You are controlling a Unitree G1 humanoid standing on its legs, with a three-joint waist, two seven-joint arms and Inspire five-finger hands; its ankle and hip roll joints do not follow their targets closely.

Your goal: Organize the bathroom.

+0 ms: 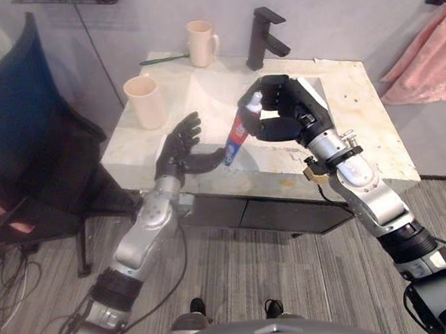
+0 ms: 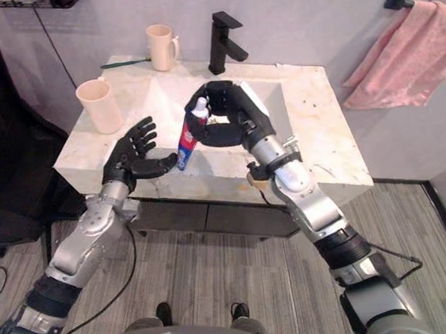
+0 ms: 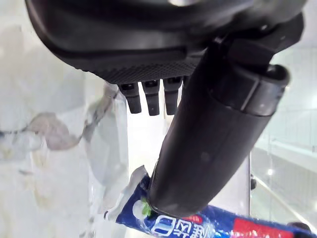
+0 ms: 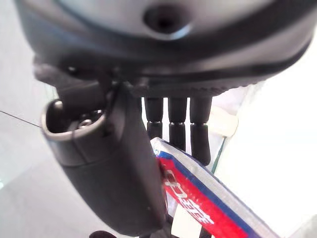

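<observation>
A: Over the marble vanity top (image 1: 356, 121), what stands out, going from the big things down?

B: The counter itself, pale with a sunken basin (image 1: 218, 91) in the middle and a black faucet (image 1: 263, 36) upright at its back edge. A pink towel (image 2: 398, 58) hangs on a wall bar off to the right, and a dark chair (image 1: 31, 126) stands to the left of the vanity.

A: And the hands?

B: The right hand (image 1: 280, 107) is above the basin, fingers and thumb curled round the cap end of a toothpaste tube (image 1: 240, 136), which slants down toward the front rim. The left hand (image 1: 178, 148) is at the front left of the counter, fingers straight and spread; its thumb reaches to the tube's lower crimped end and touches it, as the left wrist view shows.

A: So the tube is held by which one?

B: The right hand has it gripped; the left is open, with only its thumb against the tail.

A: Smaller things?

B: A cream cup (image 1: 146, 101) stands upright on the left part of the counter, near the left hand but apart from it. A cream mug with a handle (image 1: 201, 43) stands at the back, left of the faucet, and a green toothbrush (image 1: 163, 60) lies flat just beside it.
</observation>
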